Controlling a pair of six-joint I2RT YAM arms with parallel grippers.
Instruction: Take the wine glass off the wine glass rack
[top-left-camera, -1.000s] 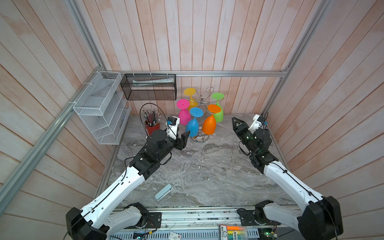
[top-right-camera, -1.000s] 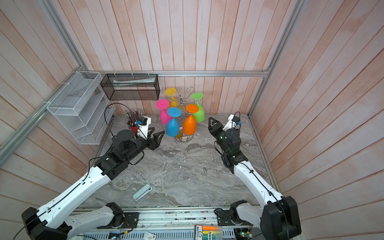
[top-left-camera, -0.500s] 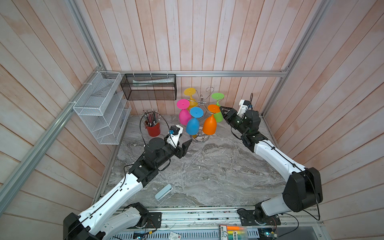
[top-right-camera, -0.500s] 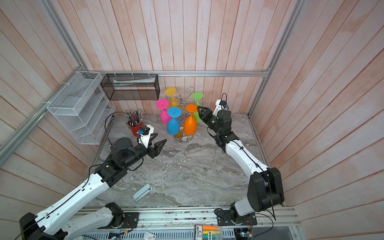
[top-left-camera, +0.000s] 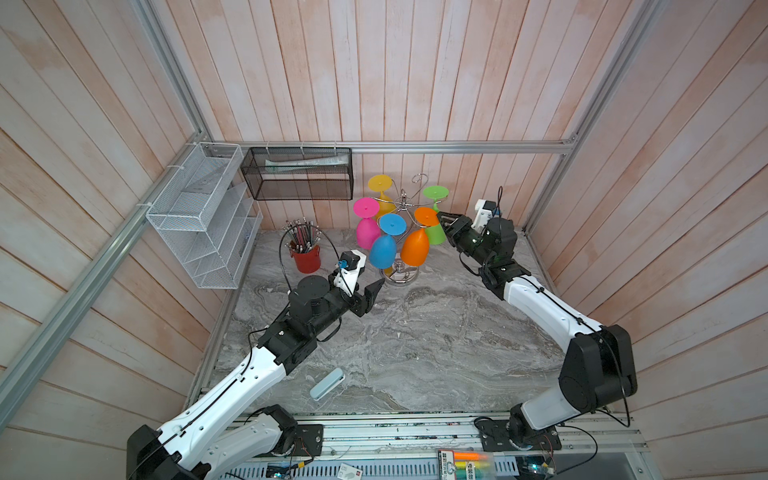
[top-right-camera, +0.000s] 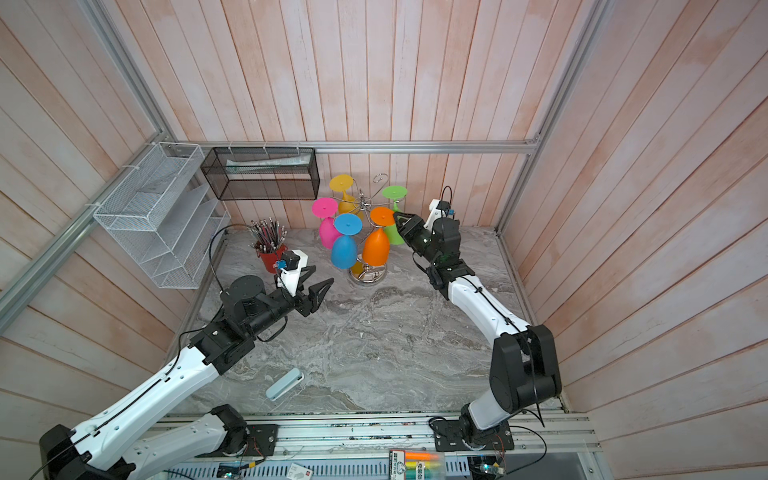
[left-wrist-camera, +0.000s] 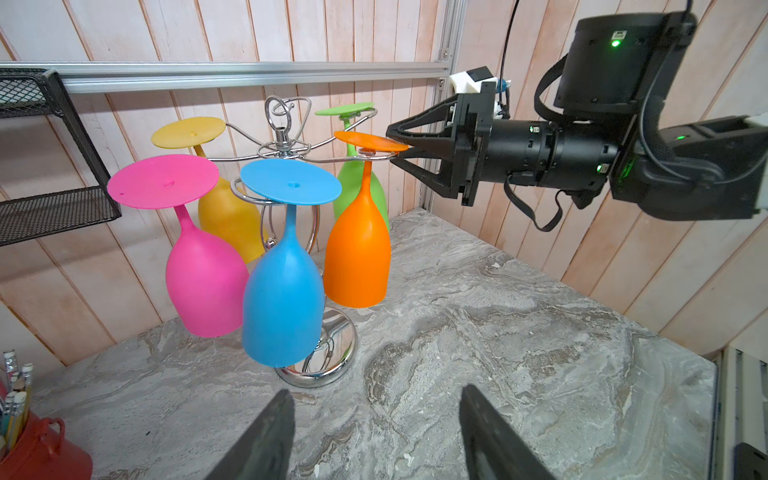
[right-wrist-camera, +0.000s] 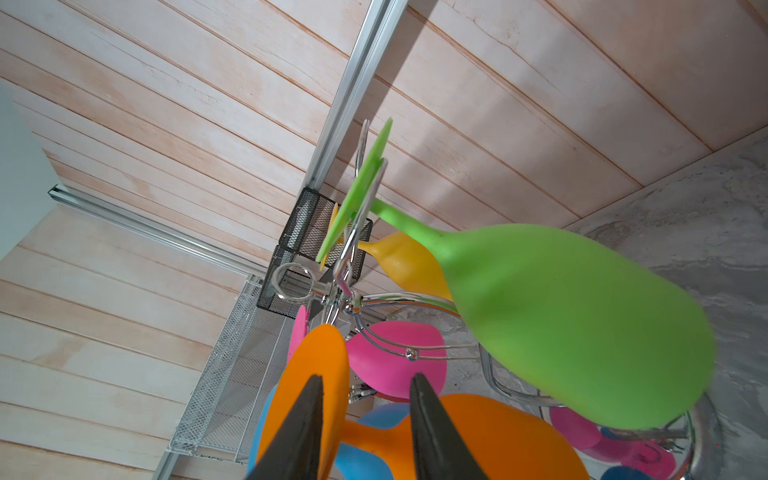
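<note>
Broadly, the marble table (top-left-camera: 415, 332) carried the wine glass rack (top-left-camera: 401, 273) at its back middle, and both arms reached toward it from the near edge. The left arm stopped short over bare table. Its left gripper (top-right-camera: 322, 276) was spread wide with nothing in it, clear of the rack's base.

Five glasses hung bowl-down from the rack's curled arms: yellow (left-wrist-camera: 224, 216) and green (right-wrist-camera: 561, 324) behind, pink (left-wrist-camera: 205, 282), blue (left-wrist-camera: 282, 299) and the orange wine glass (left-wrist-camera: 357, 257) in front. The orange one hung on the side facing the right arm. Its long axis ran straight up and down, and its foot (left-wrist-camera: 370, 141) lay flat on top across the wire.

The right gripper (left-wrist-camera: 395, 145) came in level with that foot, pointing in from the outer side. One finger sat above the disc's rim and one below it. In the right wrist view a gap showed beside the lower finger, so the jaws looked parted around the rim, not pressed onto it.

By my reading the right arm was much the nearer. The coming move hinges on the foot lying straight ahead of the fingertips, flat between the jaws. Once pinched, it would likely have to slide outward along the wire, toward the gripper, without swinging the bowl into the green one just behind.
</note>
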